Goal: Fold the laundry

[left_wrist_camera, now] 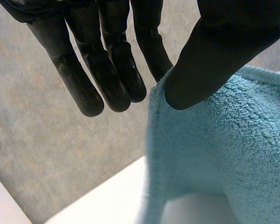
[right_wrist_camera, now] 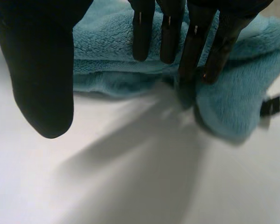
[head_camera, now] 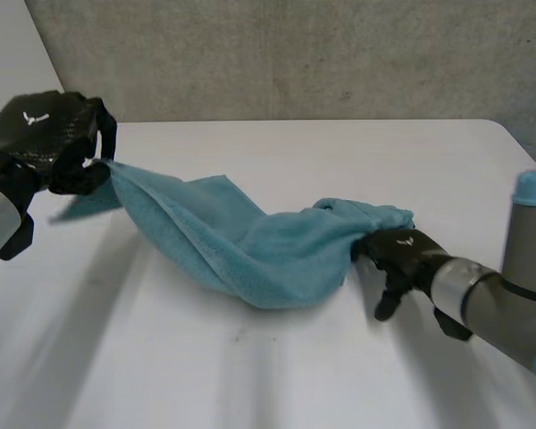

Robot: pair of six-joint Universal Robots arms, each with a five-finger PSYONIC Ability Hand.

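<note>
Towel [head_camera: 250, 250], teal terry, sags across the bench [head_camera: 250, 375] from far left to right. Left robot hand [head_camera: 40, 134] pinches the left corner between thumb and fingers, lifted off the bench. Right robot hand [head_camera: 402, 255] sits at the bunched right end, straight fingers [right_wrist_camera: 191, 46] pressing the cloth, thumb clear. Best approach: grip the right end properly first, then draw the cloth taut and flat without pulling the left pinch loose.
</note>
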